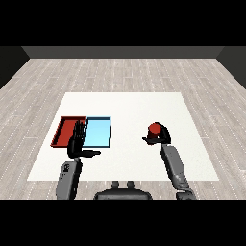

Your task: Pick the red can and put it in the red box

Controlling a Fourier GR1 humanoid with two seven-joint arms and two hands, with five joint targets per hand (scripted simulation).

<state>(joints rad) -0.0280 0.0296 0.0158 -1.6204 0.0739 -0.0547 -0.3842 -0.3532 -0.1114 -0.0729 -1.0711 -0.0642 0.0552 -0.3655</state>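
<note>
We curled our right hand round the red can on the table's right, left hand open, the carry to the red tray apparently next.

The right hand curls round the red can, so only the can's top and a little of its upper side show above the fingers; the lower body and its base are hidden behind them. Whether the can touches the table under the hand cannot be told. The left hand, fingers raised straight, covers the near inner corner of the red tray and part of the near left edge of the blue tray behind it.
</note>
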